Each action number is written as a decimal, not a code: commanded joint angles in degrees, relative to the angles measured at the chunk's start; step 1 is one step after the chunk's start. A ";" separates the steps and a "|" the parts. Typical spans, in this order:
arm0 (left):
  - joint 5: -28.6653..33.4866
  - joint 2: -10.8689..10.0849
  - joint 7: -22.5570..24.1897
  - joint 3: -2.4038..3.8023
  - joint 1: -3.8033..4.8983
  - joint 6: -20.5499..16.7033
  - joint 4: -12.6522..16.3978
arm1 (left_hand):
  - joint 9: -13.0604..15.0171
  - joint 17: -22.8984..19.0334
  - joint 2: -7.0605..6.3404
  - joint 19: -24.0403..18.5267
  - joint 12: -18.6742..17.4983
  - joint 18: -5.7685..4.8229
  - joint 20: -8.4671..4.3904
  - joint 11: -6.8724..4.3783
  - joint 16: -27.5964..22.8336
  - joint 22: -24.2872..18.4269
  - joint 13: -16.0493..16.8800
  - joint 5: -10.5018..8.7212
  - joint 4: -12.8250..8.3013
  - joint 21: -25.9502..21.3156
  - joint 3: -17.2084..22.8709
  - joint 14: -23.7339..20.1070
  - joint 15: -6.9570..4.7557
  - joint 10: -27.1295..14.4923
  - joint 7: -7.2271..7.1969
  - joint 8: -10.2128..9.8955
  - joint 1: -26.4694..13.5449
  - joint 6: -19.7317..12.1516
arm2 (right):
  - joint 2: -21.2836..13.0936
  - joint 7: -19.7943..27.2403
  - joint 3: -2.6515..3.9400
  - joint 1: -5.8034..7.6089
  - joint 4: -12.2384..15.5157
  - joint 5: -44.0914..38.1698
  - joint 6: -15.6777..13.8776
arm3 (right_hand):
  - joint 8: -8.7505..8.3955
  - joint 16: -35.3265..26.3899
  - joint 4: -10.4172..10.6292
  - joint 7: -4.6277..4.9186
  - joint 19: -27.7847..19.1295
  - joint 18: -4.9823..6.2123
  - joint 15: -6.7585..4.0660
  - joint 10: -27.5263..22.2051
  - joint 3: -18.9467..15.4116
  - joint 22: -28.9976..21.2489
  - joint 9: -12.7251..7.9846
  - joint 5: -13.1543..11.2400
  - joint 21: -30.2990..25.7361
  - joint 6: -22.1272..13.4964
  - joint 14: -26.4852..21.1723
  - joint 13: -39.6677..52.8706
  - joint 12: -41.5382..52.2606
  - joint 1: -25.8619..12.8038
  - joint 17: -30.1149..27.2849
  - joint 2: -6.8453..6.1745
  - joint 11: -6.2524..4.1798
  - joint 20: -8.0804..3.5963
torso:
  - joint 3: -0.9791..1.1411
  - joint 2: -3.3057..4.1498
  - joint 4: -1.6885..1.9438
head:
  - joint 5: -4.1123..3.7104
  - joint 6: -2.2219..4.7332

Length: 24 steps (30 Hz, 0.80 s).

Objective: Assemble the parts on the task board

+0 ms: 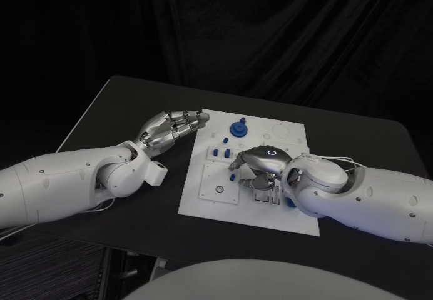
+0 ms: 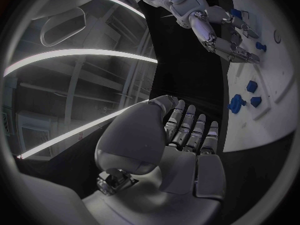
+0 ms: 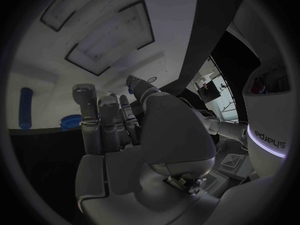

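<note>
both hands (image 1: 171,130) (image 1: 257,164) hover, the left open, the right with fingers (image 2: 187,122) curled, holding nothing.

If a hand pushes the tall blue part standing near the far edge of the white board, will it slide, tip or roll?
The tall blue part has a wider round base under a thin stem, so a low push would probably slide it, while a high push might tip it. It looks like small, stiff plastic, likely light. If it sits in a hole of the task board, it may resist; I cannot tell.

We see two glossy white arms dotted with small dark screws, each ending in a silver metallic hand: left hand (image 1: 169,130), right hand (image 1: 256,164), thin white cables looping at its wrist.
</note>
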 commanded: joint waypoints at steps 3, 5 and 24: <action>0.91 -0.11 1.79 0.04 -0.11 0.13 -0.02 | -0.10 -0.06 0.02 0.37 0.37 -0.93 -0.09 0.26 -0.17 -0.06 0.06 -0.06 0.01 0.16 0.30 0.11 -0.08 -0.07 3.16 -0.08 0.36 0.13 | -2.66 2.22 0.03 1.12 1.91 3.69 -5.03 | 0.19 0.16 -0.13 0.23 -0.38 0.84 0.13 -1.22 -0.53 2.59 -0.16 -0.05 -0.33 -0.13 -0.47 0.31 1.13 1.05 -0.14 0.17 0.11 0.02 | 0.05 -0.02 -0.01 | -0.18 -0.01; 0.92 -0.15 1.92 0.04 -0.11 0.06 -0.06 | -0.13 -0.22 -0.11 0.35 -0.10 -0.87 -0.22 -0.01 -0.81 -0.19 -0.05 -0.17 0.11 0.09 0.35 -0.71 -0.33 -0.72 3.16 -0.09 0.31 0.08 | -3.60 2.95 0.03 1.90 2.41 5.37 -5.67 | 0.50 0.64 -0.63 0.47 0.03 0.73 0.08 -1.55 -0.17 2.91 -0.18 1.59 0.44 0.50 -0.20 0.59 2.31 1.94 0.27 0.54 0.09 0.00 | 0.01 -0.01 -0.01 | -0.36 -0.01; 0.95 0.36 4.45 0.04 -0.12 -0.55 -1.00 | -1.68 -1.09 -0.41 -0.78 -6.18 0.57 -1.48 -3.21 -6.64 -2.05 -0.80 -1.42 2.76 -1.13 -1.08 -7.09 -2.96 -8.54 1.00 -3.03 -0.55 -4.62 | -10.57 3.70 -0.37 6.80 2.60 11.07 -4.39 | 2.31 6.34 1.02 2.18 6.29 -1.30 -0.97 3.69 3.46 6.72 -0.46 1.34 12.20 6.16 6.13 -1.02 4.88 0.44 8.23 0.52 -1.11 -0.99 | 0.00 0.06 -0.01 | -2.22 -0.01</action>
